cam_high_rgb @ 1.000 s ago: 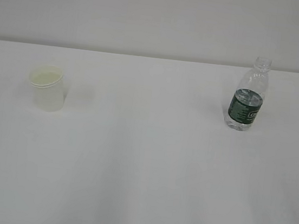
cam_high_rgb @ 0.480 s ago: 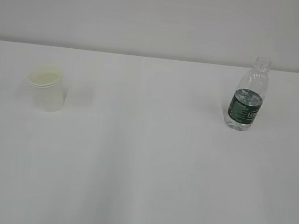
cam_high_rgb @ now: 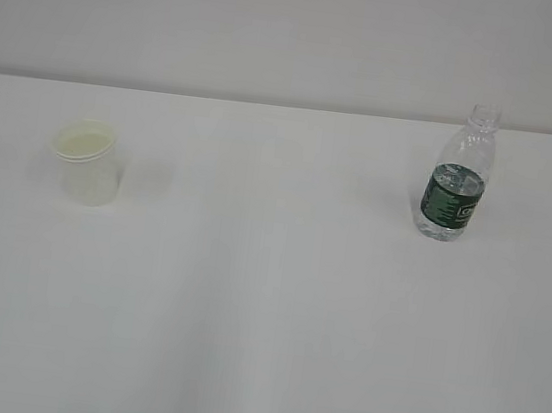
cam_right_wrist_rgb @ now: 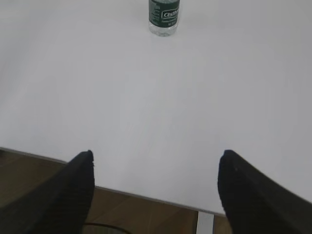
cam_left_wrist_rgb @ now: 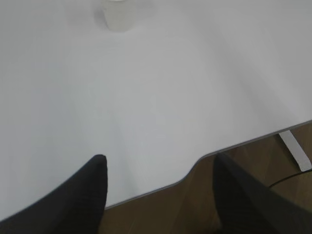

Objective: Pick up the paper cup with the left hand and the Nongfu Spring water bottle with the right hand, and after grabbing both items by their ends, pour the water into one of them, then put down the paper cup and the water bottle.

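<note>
While jaws gape wide, paper cup [cam_left_wrist_rgb: 117, 17] and bottle [cam_right_wrist_rgb: 164, 17] far ahead, untouched.

The exterior view slants down across the table [cam_high_rgb: 263, 316]; both wrist views look forward from its near edge.

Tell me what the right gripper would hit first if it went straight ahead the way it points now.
Probably the water bottle. The right gripper hangs open over the near edge of the table, and the bottle stands upright nearly dead ahead. Nothing else shows between them, though the gripper's height above the table is unclear.
</note>
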Available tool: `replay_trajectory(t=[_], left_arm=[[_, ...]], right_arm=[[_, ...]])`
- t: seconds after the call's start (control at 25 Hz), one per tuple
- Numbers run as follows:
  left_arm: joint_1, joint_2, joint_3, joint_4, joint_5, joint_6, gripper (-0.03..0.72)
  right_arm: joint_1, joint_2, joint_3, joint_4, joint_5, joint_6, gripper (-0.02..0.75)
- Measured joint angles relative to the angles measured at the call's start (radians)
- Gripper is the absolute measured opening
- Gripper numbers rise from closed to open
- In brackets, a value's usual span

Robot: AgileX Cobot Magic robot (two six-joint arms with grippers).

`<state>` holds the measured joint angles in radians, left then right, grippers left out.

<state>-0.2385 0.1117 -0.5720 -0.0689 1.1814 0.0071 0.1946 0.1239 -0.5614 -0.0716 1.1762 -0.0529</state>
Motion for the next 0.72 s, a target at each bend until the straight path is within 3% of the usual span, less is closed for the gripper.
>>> replay_trajectory(t=[0.72], left_arm=[[0.0,0.0,0.042,0.0,-0.07,0.0,0.447]], right_arm=[[0.0,0.0,0.067,-0.004,-0.027,0.009,0.589]])
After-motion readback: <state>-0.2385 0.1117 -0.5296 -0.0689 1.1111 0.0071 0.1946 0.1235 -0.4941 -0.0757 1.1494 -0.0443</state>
